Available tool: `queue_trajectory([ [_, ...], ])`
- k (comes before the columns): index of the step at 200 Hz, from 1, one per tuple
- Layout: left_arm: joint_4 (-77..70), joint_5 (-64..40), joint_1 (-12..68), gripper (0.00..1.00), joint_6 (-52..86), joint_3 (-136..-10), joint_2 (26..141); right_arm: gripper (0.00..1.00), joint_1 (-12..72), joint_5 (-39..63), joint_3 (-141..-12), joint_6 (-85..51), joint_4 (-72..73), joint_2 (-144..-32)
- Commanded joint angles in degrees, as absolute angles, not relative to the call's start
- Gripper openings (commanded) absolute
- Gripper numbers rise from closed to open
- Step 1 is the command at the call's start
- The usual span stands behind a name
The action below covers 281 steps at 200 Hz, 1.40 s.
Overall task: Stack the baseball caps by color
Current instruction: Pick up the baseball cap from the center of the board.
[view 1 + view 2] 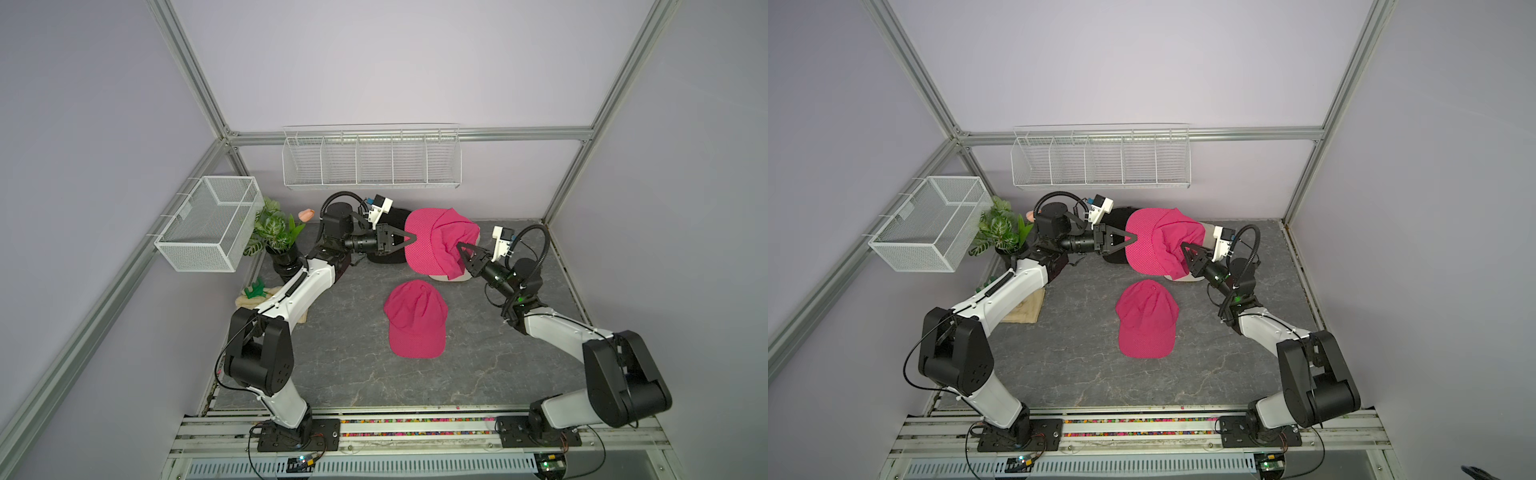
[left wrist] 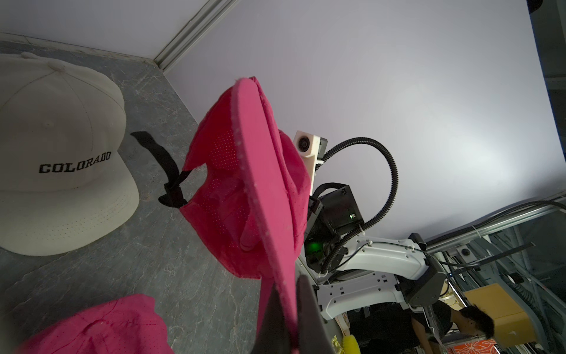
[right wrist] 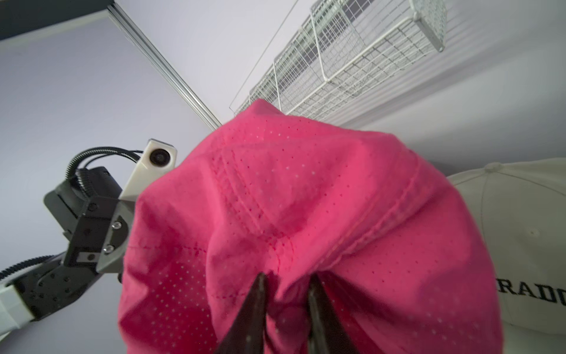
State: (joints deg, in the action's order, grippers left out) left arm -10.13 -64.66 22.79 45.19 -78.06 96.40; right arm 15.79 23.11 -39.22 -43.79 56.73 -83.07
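The lifted pink cap (image 1: 434,243) hung in the air between the two grippers, above the table (image 1: 353,374). The left gripper (image 1: 414,237) was fully closed on the edge of the brim. In the left wrist view the brim ran straight out from between its jaws. The right gripper (image 3: 287,277) had its jaws almost together with a fold of the crown cloth pinched between them, so it seemed to hold the cap too, at the end opposite to the left jaws.

A cream cap (image 2: 58,147) with the word COLORADO lay under and just beside the right jaws. A black cap (image 1: 399,216) showed partly behind the left jaws. The second pink cap (image 1: 415,318) lay flat on the table, well apart from both pairs of jaws.

The cap looked very light. Its crown was thin perforated cloth that collapsed and sagged below the right jaws, while the brim held its curve. I judge the brim to be the safer place to grip. A pinch on the crown takes only a fold, which may slip out or pull the cap out of shape. The loose black strap (image 2: 165,171) may catch on something.
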Motion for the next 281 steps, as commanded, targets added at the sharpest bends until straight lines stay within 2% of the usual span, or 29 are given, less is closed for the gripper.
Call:
queue_trajectory([
  [1,-3.9,-63.5,22.4,0.00,40.2,-81.0,96.6,0.16,15.1,24.2,-38.7,-42.5,60.0,-79.7],
  [21,6.0,-56.7,20.5,0.00,33.6,-82.2,96.3,0.12,13.9,26.1,-38.3,-40.7,57.0,-75.9],
  [44,16.4,-42.2,17.5,0.00,28.8,-82.5,95.6,0.10,12.4,29.8,-38.9,-38.9,52.5,-70.8],
  [67,18.8,-29.7,16.7,0.00,28.2,-80.3,94.2,0.09,12.0,32.2,-40.7,-35.5,44.9,-66.1],
  [109,13.3,-34.3,16.7,0.00,32.2,-78.5,96.1,0.10,12.0,34.9,-43.2,-34.3,39.7,-67.4],
  [139,7.7,-36.6,16.8,0.00,35.7,-76.0,95.9,0.12,12.1,42.8,-53.4,-31.8,24.3,-73.4],
  [151,6.7,-36.3,16.7,0.09,35.6,-75.2,95.3,0.12,12.2,43.6,-57.6,-26.6,14.2,-75.0],
  [163,5.9,-35.5,16.6,0.23,34.7,-74.3,94.2,0.12,12.6,43.6,-61.4,-20.6,4.9,-75.9],
  [176,4.4,-33.1,16.6,0.31,33.8,-72.4,91.6,0.12,13.2,43.4,-64.9,-14.6,-3.2,-76.5],
  [199,1.2,-20.1,16.4,0.53,33.7,-65.6,84.0,0.13,14.7,43.1,-69.2,-6.0,-13.2,-76.9],
  [210,0.0,-14.7,16.5,0.61,33.4,-62.7,80.5,0.13,15.5,42.8,-70.7,-1.9,-17.3,-77.2],
  [239,0.0,-6.3,16.5,0.84,31.7,-58.6,74.8,0.13,18.1,42.1,-74.0,8.9,-27.1,-77.6],
  [247,0.4,-4.9,16.5,0.91,31.2,-58.1,74.1,0.07,19.0,41.4,-74.7,12.0,-29.6,-77.5],
  [251,0.6,-4.3,16.5,0.99,31.1,-57.8,73.9,0.07,19.5,40.9,-75.0,13.4,-30.8,-77.6],
  [281,2.9,-0.5,16.5,0.99,32.1,-57.2,73.0,0.06,22.0,41.7,-78.0,23.0,-39.3,-78.1],
])
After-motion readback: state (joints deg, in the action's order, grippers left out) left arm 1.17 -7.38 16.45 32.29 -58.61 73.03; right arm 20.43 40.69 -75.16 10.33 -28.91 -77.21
